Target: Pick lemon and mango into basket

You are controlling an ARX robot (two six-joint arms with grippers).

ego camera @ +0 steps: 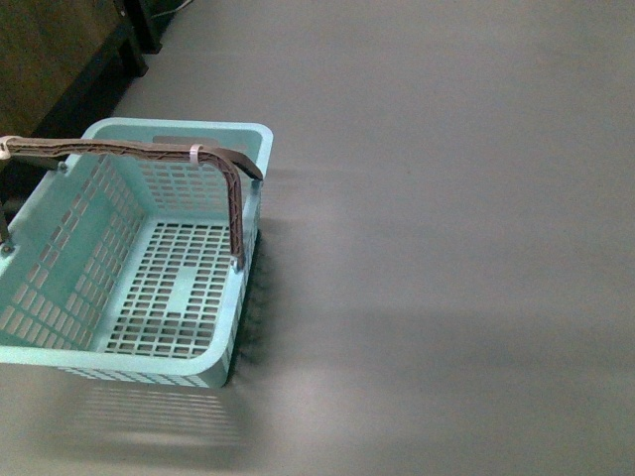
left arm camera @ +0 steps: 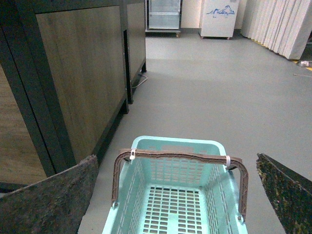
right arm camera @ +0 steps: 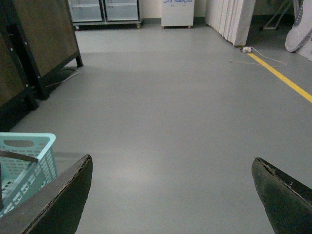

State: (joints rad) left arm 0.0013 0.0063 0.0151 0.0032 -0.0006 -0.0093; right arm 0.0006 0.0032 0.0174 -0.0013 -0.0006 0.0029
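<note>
Grey floor [ego camera: 446, 248] fills the scene, with a wood-panelled cabinet [ego camera: 45, 50] at far left. Beside it the turquoise basket [ego camera: 60, 248] stands on the floor, its brown handle [ego camera: 149, 151] raised over the slotted bottom. The left gripper [left arm camera: 176, 160] hangs above the basket, jaws spread wide, gripping nothing. The right gripper [right arm camera: 171, 160] gapes likewise over floor to the basket's right.

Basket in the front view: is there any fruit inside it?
No, the basket holds nothing; its slotted bottom shows bare.
</note>
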